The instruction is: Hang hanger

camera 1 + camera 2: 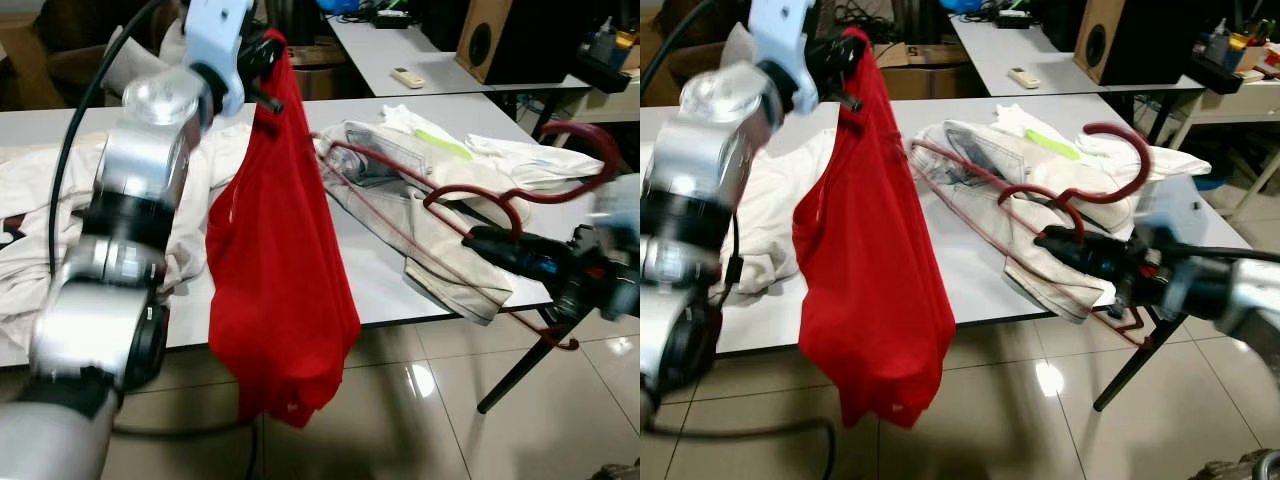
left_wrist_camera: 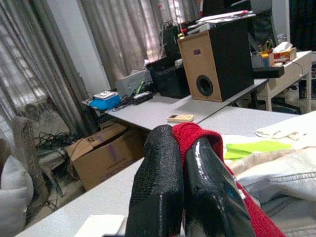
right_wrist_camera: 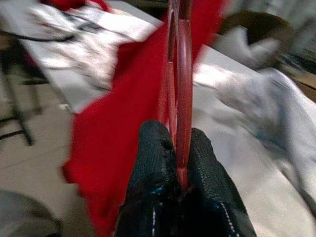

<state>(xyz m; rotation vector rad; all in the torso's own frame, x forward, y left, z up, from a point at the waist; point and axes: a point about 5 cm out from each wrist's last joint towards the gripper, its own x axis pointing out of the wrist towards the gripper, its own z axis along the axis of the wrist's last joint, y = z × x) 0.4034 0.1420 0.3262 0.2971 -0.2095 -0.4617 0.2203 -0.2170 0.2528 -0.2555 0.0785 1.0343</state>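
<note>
your left gripper (image 1: pixel 262 62) pinches the red garment (image 1: pixel 275 280) up high — the hanger (image 1: pixel 1080 205), clamped in your right gripper (image 1: pixel 1055 240), lies to its right, long axis crosswise.

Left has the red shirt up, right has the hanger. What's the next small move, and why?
Probably swing the right gripper with the dark red hanger leftward toward the red garment. The left gripper pinches the garment's top edge, letting it hang past the table, while the hanger sits apart over the pale clothes.
</note>
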